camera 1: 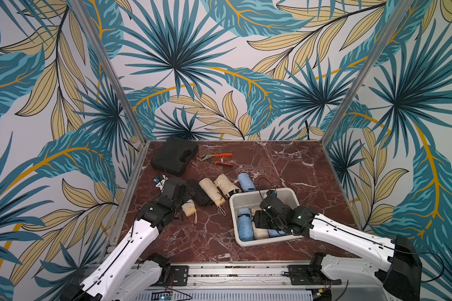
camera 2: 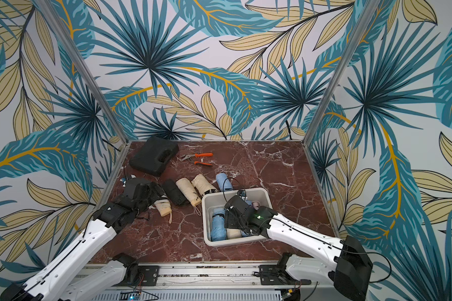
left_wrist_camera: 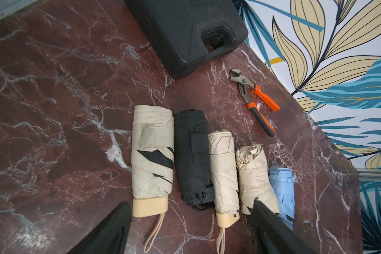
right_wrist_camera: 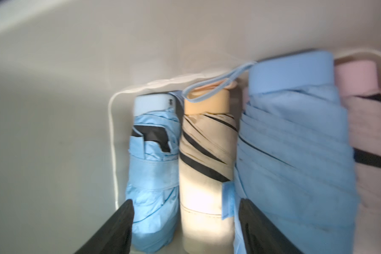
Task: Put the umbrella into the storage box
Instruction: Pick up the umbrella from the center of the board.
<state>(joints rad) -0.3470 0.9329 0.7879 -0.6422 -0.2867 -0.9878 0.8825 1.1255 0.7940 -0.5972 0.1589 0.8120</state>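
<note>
Right gripper [right_wrist_camera: 185,202] stands released, jaws spread, over four umbrellas [right_wrist_camera: 207,154] packed side by side in the box [camera 1: 285,195], probably to save room. Left gripper [left_wrist_camera: 191,202] hangs wide open above the worktop [left_wrist_camera: 53,110] row, a cream umbrella [left_wrist_camera: 152,149] just ahead, likely next.

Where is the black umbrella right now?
In a top view, the black umbrella lies on the marble table, left of the white storage box, in a row between two cream umbrellas.
</note>
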